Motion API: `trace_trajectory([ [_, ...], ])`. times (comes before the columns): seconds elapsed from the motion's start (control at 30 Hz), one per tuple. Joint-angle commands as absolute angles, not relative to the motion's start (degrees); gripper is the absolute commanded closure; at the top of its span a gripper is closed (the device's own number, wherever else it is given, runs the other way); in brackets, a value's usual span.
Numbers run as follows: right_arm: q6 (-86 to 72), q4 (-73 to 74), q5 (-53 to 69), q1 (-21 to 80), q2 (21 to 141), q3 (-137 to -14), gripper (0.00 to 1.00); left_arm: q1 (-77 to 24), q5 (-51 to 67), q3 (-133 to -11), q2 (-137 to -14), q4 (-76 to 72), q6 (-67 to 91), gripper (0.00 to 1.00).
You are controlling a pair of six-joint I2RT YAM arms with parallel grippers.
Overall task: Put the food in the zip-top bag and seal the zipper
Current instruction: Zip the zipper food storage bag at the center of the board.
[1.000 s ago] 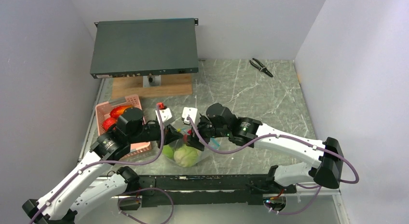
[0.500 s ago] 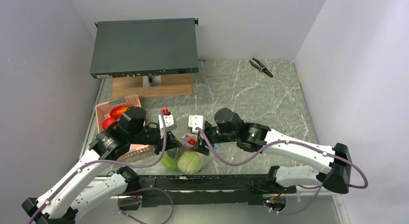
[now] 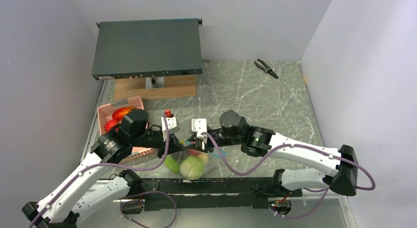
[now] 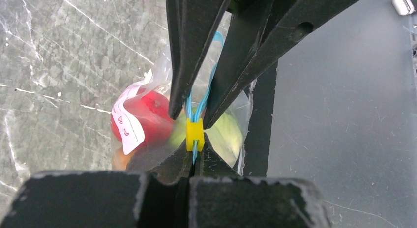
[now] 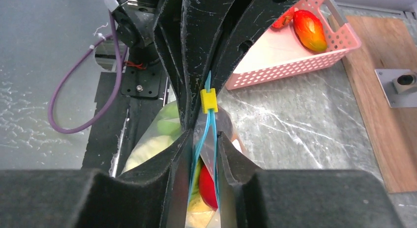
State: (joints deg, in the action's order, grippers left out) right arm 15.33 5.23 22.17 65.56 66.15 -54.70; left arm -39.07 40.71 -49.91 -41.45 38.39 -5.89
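1. The bag (image 3: 210,158) sits at the near edge of the worktop (image 3: 255,95), between the two arms, with its zipper (image 5: 208,83) uppermost.
2. The left fingers (image 4: 194,156) are closed tight on the zipper, pinching it right beside the yellow slider (image 4: 194,134).
3. The right fingers (image 5: 204,144) straddle the zipper on the other side of the slider, tip to tip with the left fingers. They stand only a narrow gap apart, with the strip's two tracks running between them. Whether they actually press on the strip I cannot tell.
4. On the right fingers' side of the slider the two teal tracks spread apart, so that stretch of the bag's mouth is not sealed.
5. Food is inside the bag: a pale green cabbage (image 3: 192,166), a smaller green piece (image 3: 171,164) and a red piece (image 4: 152,110) with a white label over it.
6. A pink basket (image 5: 295,66) sits just left of the bag, by the left arm. It holds a red-orange fruit (image 5: 309,29) and other red food partly hidden by the arm.
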Motion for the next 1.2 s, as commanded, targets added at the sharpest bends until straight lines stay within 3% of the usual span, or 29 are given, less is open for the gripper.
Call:
trace_trajectory([
  [0.0, 13.9, 1.1, 25.7, 65.6, 66.5, -57.7, 0.75, -39.0, 43.2, -50.5, -40.7, 34.6, -4.8, 1.0],
  [0.17, 12.6, 0.3, 26.2, 65.7, 66.1, -58.2, 0.66, -39.0, 43.1, -50.3, -41.0, 34.5, -4.5, 1.0],
  [0.4, 12.7, 2.6, 27.4, 65.7, 67.7, -60.8, 0.66, -39.0, 43.5, -50.2, -41.0, 34.1, -4.2, 1.0],
  [0.63, 12.7, 3.0, 29.5, 65.6, 69.0, -62.1, 0.77, -39.0, 44.3, -50.2, -41.6, 34.5, -4.4, 1.0],
  [0.87, 12.9, 3.3, 29.0, 65.7, 69.8, -62.1, 0.99, -39.0, 44.1, -50.0, -41.4, 34.7, -4.8, 1.0],
  [1.17, 12.0, 4.0, 24.1, 65.5, 65.9, -57.4, 1.0, -39.0, 35.3, -45.8, -34.2, 30.0, -4.0, 1.0],
])
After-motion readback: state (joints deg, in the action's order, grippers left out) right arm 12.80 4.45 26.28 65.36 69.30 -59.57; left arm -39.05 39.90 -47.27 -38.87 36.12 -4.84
